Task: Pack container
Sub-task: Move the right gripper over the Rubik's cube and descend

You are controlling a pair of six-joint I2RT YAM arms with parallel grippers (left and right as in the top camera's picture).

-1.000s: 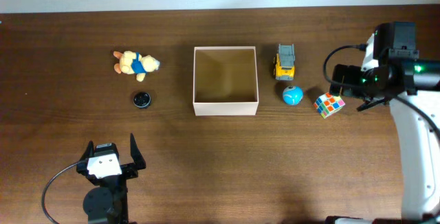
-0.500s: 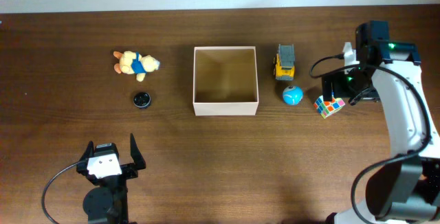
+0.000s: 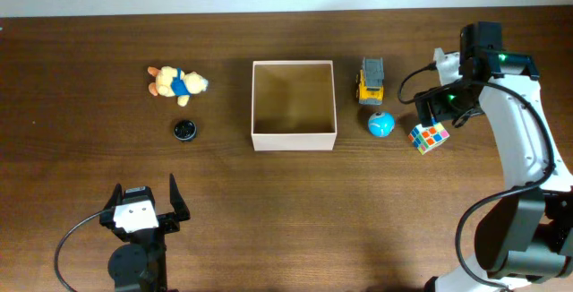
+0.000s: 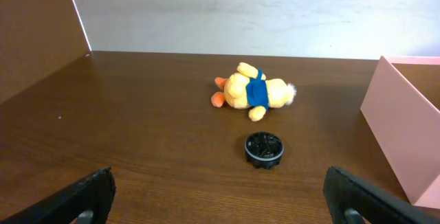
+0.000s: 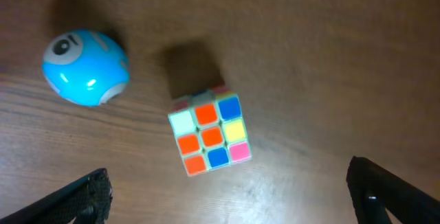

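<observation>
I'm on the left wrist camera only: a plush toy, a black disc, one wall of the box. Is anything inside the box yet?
Observer: No. The container is empty, with its tan floor bare.
Operator: What's on its other side?
Observer: To its right lie a yellow toy truck, a blue ball and a colour cube, all on the table.
Operator: And the right arm?
Observer: The right gripper hovers above the colour cube, fingers wide open, touching nothing.
</observation>
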